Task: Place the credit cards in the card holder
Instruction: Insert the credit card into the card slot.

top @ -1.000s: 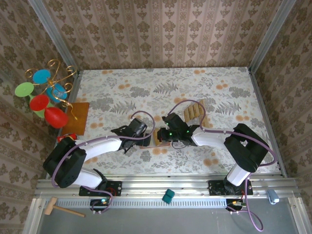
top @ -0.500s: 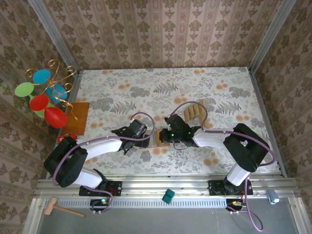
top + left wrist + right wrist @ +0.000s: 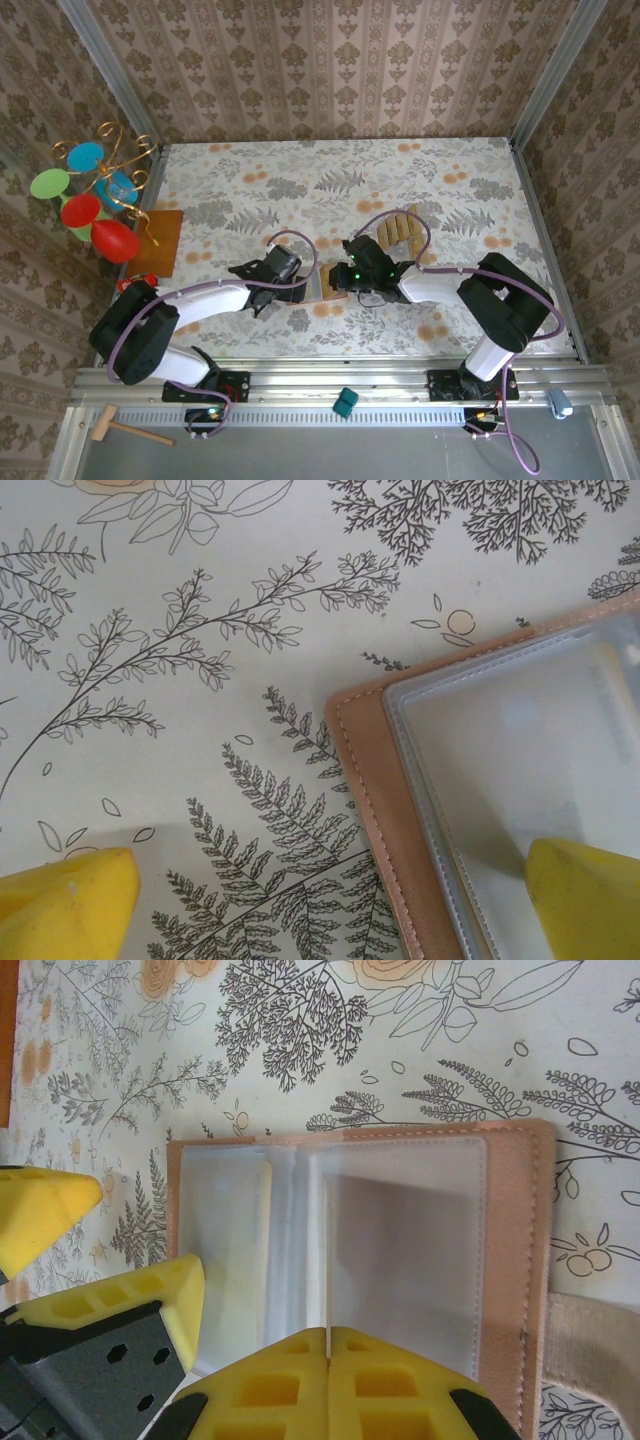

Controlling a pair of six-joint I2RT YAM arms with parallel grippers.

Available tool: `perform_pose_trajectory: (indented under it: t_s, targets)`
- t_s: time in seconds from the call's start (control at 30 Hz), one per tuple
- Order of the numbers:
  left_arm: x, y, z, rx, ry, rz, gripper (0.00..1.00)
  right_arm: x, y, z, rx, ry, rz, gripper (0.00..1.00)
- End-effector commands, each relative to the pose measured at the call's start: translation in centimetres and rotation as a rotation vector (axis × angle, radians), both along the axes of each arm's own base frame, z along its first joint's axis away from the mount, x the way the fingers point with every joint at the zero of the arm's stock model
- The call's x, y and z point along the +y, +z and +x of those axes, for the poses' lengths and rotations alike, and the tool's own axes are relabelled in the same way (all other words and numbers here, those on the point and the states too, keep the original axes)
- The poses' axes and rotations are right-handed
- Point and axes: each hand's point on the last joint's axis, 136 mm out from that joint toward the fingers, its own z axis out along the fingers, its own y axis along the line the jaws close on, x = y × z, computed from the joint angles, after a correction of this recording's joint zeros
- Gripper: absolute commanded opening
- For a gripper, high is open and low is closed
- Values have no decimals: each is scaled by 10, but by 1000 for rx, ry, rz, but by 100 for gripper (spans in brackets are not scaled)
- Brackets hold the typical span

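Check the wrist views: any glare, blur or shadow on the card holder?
Left wrist: tablecloth print sharp, yellow fingers soft at the bottom corners, mild sheen on the clear sleeve of the card holder. Right wrist: sleeves milky, grey shadow across one pocket, no hard glare. Top external: even light.

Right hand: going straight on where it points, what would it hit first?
Probably the open card holder: the right hand points squarely at its clear pockets, though depth is hard to judge.

You had bright, even light with soft shadows; close yellow fingers (image 3: 65,905) blurred, holder (image 3: 400,1240) plastic faintly glared.
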Motion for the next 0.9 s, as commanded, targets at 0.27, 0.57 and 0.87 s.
perform_pose_trajectory:
  t_s: [0.27, 0.57, 0.87]
  targets:
    - [14, -7, -11, 24, 24, 48, 100, 11, 29, 6, -100, 24, 218, 0]
    - [13, -6, -10, 20, 21, 47, 100, 17, 19, 9, -86, 18, 282, 0]
    - [14, -7, -11, 24, 24, 48, 100, 20, 10, 12, -76, 11, 298, 0]
